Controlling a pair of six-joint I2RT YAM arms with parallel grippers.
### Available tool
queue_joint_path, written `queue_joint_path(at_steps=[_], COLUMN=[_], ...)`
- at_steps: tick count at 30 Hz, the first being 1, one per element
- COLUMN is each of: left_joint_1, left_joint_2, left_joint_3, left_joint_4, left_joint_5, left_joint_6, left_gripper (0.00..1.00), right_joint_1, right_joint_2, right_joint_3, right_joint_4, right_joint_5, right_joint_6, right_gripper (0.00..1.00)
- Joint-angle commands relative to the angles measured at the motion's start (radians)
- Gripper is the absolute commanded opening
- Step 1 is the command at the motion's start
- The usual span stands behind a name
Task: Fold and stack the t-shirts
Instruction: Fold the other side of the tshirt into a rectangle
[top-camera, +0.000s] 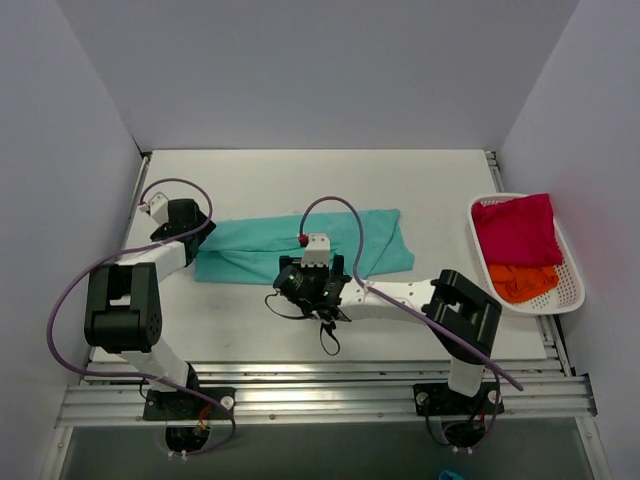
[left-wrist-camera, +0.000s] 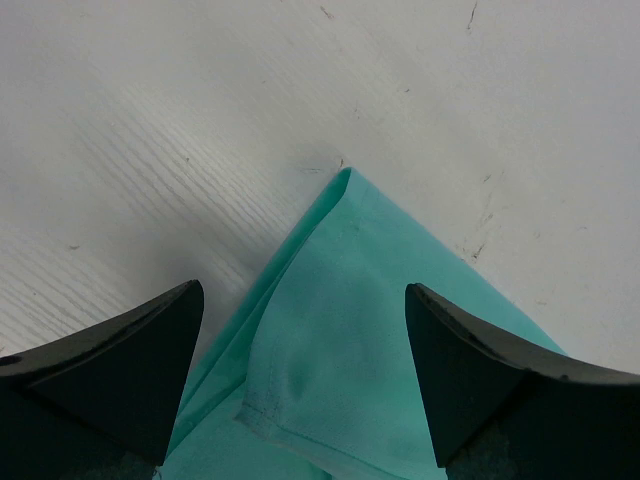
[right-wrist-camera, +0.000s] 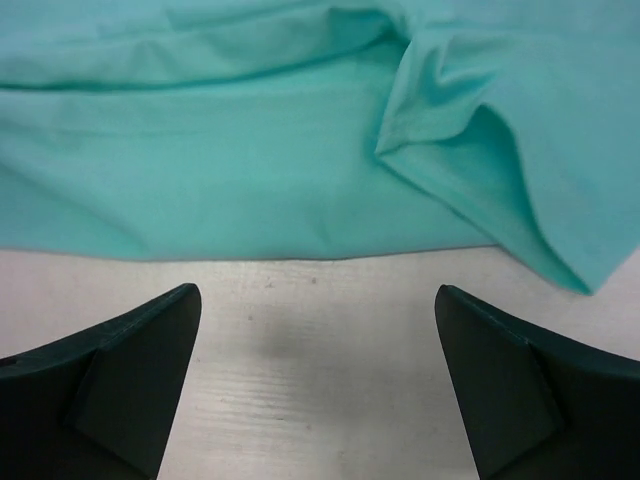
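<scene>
The teal t-shirt (top-camera: 300, 245) lies folded into a long strip across the middle of the white table. My left gripper (top-camera: 196, 240) is open over its left end; in the left wrist view a folded corner of the teal cloth (left-wrist-camera: 350, 330) lies between the spread fingers, not gripped. My right gripper (top-camera: 300, 272) is open just in front of the shirt's near edge; in the right wrist view the teal cloth (right-wrist-camera: 250, 170) fills the top half, with bare table between the fingers. The crimson-pink t-shirt (top-camera: 517, 228) and the orange t-shirt (top-camera: 524, 282) lie crumpled in the basket.
A white plastic mesh basket (top-camera: 571, 262) stands at the table's right edge. White walls enclose the table on three sides. A metal rail (top-camera: 320, 395) runs along the near edge by the arm bases.
</scene>
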Motion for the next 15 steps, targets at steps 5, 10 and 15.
queue_joint_path(at_steps=[5,10,15], left_joint_1=[0.007,0.007,0.007], left_joint_2=[-0.024,-0.018,-0.021], left_joint_3=[0.011,0.017,0.017], left_joint_4=[0.040,0.031,0.031], left_joint_5=[-0.002,-0.003,-0.002], left_joint_6=[0.004,0.005,0.005], left_gripper=[0.91,0.91,0.91], right_joint_1=[-0.103,-0.278,-0.437], right_joint_2=[-0.213,-0.277,-0.202], right_joint_3=[-0.060,-0.165,-0.168], right_joint_4=[-0.099,0.037,0.075], right_joint_5=[0.204,0.087,0.006], right_joint_6=[0.018,-0.040,-0.057], right_gripper=[1.00,1.00,1.00])
